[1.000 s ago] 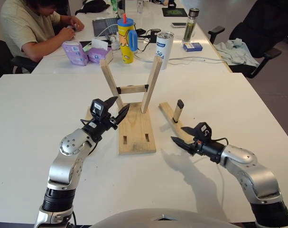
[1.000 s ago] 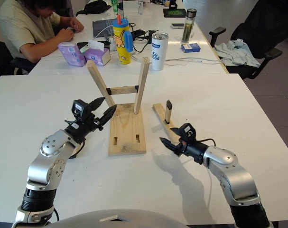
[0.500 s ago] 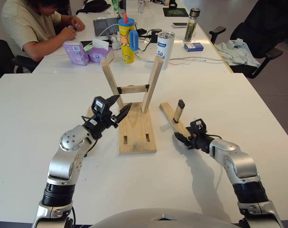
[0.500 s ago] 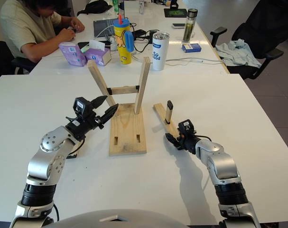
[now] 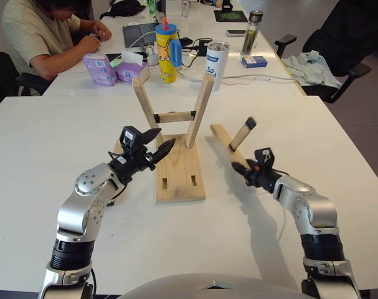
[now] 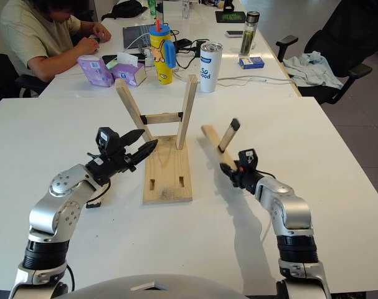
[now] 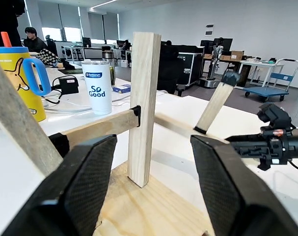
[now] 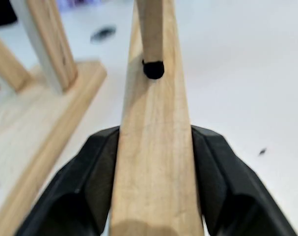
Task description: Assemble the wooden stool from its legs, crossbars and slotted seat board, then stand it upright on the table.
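The right pincer [image 5: 241, 169] is clamped across the near end of the loose pale wooden leg [image 5: 221, 134], whose short black-tipped crossbar stub [image 5: 241, 133] tilts up just right of the flat wooden slotted seat board [image 5: 179, 168]. This end grip probably leaves the rest free to swing towards the board's empty near slots [image 5: 164, 183]. The left pincer [image 5: 164, 137] hovers wide open and empty at the board's left edge, beside the two upright wooden legs [image 5: 200, 109] seated in the far slots, likely to steady them on the white worktop [image 5: 51, 143].
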Available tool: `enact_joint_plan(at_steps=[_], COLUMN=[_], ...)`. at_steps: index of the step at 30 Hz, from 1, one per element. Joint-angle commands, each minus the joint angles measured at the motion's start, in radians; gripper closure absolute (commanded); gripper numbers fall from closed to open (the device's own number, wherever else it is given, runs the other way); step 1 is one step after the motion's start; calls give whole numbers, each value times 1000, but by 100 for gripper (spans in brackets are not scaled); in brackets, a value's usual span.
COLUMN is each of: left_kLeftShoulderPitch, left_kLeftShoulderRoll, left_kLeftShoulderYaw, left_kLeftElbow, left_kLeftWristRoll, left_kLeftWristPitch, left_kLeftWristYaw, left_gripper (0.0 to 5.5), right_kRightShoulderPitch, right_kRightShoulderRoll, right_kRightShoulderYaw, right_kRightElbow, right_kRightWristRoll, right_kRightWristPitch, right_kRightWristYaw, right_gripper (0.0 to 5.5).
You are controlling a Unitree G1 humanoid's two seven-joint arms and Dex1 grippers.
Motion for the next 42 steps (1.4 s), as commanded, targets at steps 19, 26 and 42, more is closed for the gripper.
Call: enact_joint_plan(at_steps=[19, 26, 42], left_kLeftShoulderPitch=[-262, -270, -228], left_kLeftShoulderRoll=[69, 46, 126], left_kLeftShoulderYaw=[192, 180, 159], left_kLeftElbow=[91, 74, 33], left_kLeftWristRoll=[-733, -801, -888], left_kLeftWristPitch=[416, 442, 521], left_kLeftWristYaw=[-66, -49, -83], left_gripper=[66, 82, 334], right_kRightShoulderPitch=[-95, -47, -11], right_kRightShoulderRoll=[-212, -285, -323], right_kRightShoulderYaw=[-34, 10, 22], right_kRightElbow=[-192, -177, -190], right_kRightWristRoll=[858, 872, 878], right_kRightWristPitch=[408, 457, 443], right_kRightWristYaw=[377, 510, 573], right_gripper=[344, 344, 344])
